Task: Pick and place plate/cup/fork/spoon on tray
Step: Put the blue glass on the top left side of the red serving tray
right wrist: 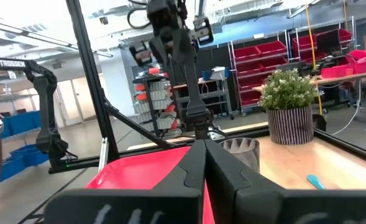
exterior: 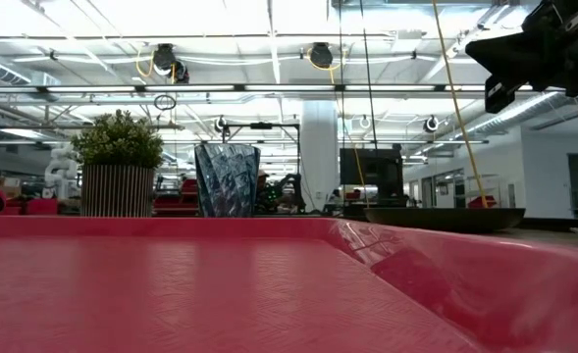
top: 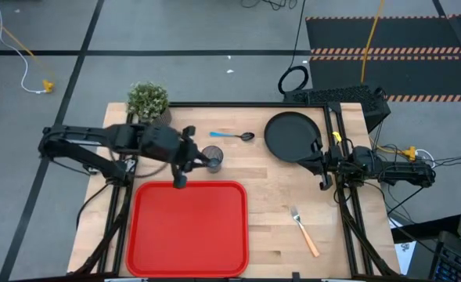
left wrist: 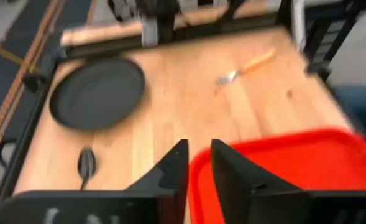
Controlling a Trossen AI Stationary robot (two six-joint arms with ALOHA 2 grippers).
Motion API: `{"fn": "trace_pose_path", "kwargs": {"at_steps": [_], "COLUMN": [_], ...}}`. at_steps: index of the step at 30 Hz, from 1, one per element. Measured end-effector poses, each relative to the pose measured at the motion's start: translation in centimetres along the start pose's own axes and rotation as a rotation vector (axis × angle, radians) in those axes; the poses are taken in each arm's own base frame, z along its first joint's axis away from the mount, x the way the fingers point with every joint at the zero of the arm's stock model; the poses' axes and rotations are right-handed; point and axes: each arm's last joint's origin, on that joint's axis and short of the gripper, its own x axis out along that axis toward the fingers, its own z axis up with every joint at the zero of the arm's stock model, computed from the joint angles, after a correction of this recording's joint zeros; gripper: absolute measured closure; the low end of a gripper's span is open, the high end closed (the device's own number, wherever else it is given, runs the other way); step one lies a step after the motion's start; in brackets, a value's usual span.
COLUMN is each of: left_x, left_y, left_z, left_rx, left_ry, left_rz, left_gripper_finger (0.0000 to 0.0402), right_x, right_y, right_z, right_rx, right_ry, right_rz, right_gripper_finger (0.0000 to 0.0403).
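The red tray (top: 187, 227) lies at the table's near left. The dark cup (top: 212, 159) stands upright just beyond the tray's far edge, and the blue-handled spoon (top: 234, 135) lies farther back. The black plate (top: 293, 137) rests at the far right. The orange-handled fork (top: 304, 231) lies near the right front. My left gripper (top: 199, 163) hovers raised just left of the cup, slightly open (left wrist: 199, 168) with nothing between its fingers. The cup is out of the left wrist view. My right gripper (top: 321, 166) waits shut (right wrist: 204, 155) at the table's right side.
A potted green plant (top: 148, 100) stands at the table's far left corner, close behind my left arm. Black frame rails run along the table's left and right edges. Bare wood shows between the tray and the fork (top: 273, 196).
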Motion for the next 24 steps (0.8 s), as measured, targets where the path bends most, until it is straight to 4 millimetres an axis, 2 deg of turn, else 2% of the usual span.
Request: {"fn": "trace_pose_path", "kwargs": {"at_steps": [6, 11, 16, 24], "left_x": [2.9, 5.1, 7.2, 10.0], "left_y": [0.0, -0.1, 0.0, 0.0], "left_z": [-1.4, -2.5, -4.1, -5.4], "left_rx": [0.011, 0.038, 0.076, 0.192], "left_ry": [0.182, 0.315, 0.488, 0.588], "left_rz": [0.045, 0.069, 0.101, 0.06], "left_gripper_finger": [0.0246, 0.0204, 0.0182, 0.0176], "right_x": [0.0, 0.0, 0.0, 0.0], "right_y": [0.0, 0.0, 0.0, 0.0], "right_z": [-0.1, -0.1, -0.1, -0.1], "right_rx": [0.001, 0.005, 0.005, 0.009], "right_ry": [0.006, 0.009, 0.009, 0.009], "right_rz": [-0.002, -0.002, -0.002, -0.003], "right_gripper_finger": [0.0403, 0.0403, 0.0403, 0.0403]}}
